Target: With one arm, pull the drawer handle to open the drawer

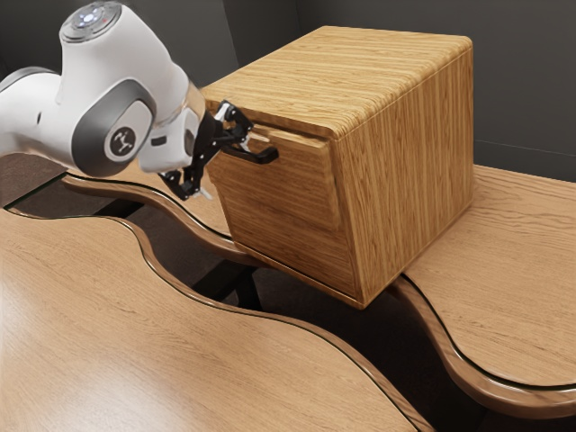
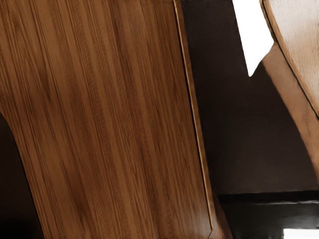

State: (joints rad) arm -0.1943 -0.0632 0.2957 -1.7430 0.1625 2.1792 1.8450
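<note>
Gripper (image 1: 219, 146) sits at the drawer handle (image 1: 261, 156), arm reaching from exterior view's left.

1. The cabinet (image 1: 396, 135) is rendered in honey-brown wood with fine streaked grain.
2. The drawer front (image 1: 279, 211) (image 2: 99, 124) is given the same grain, which is seen darker and redder in the wrist view.
3. The handle (image 1: 263, 156) is coloured black, as is the gripper (image 1: 232, 135).
4. The arm (image 1: 99, 99) is shown white with grey joint bands.
5. The table (image 1: 108, 342) is finished in pale tan wood, edged by a darker glossy rim.
</note>
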